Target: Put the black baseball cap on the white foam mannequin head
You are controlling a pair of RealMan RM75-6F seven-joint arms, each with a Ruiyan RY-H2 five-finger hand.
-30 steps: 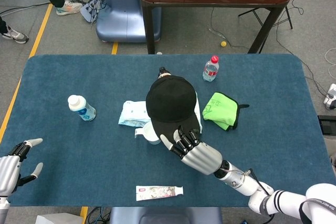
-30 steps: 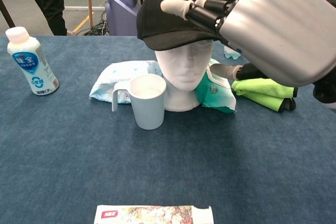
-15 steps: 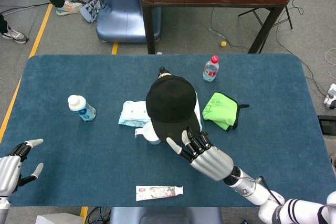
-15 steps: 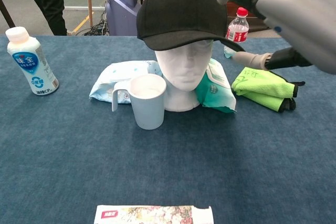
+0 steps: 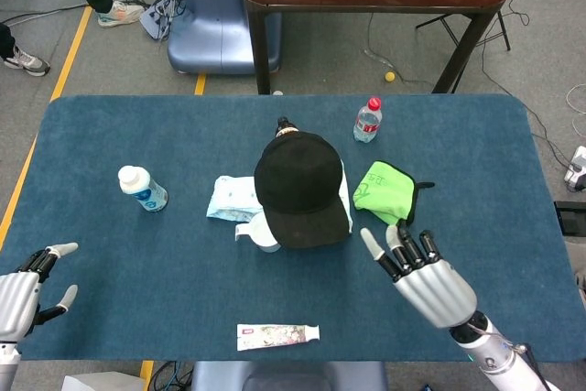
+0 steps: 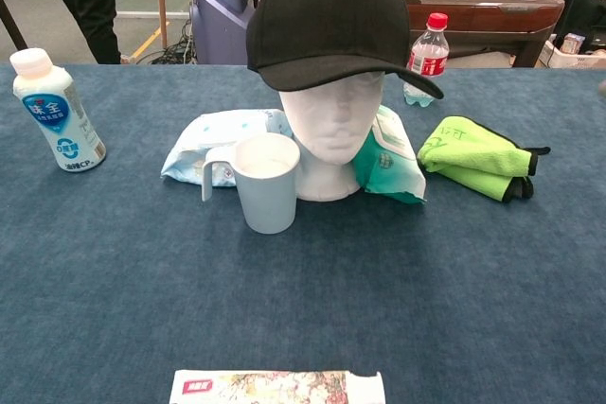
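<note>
Currently both hands, right [image 5: 428, 274] and left [image 5: 20, 292], hover near the desk [image 5: 513, 180] edge, fingers spread, holding nothing. Farther back, the cap [image 6: 331, 21] sits on the head [image 6: 333, 144], brim slightly askew; a bump could probably dislodge it.

A white mug [image 6: 266, 183] is set on the blue desk [image 6: 114, 262], with pale blue [image 6: 214, 143] and teal wipe packs [image 6: 390, 165] behind it. A white-capped drink bottle [image 6: 56, 111], a red-capped water bottle [image 6: 426, 57], a folded green cloth [image 6: 475, 155] and a flat printed packet [image 6: 277, 387] are also seen.
</note>
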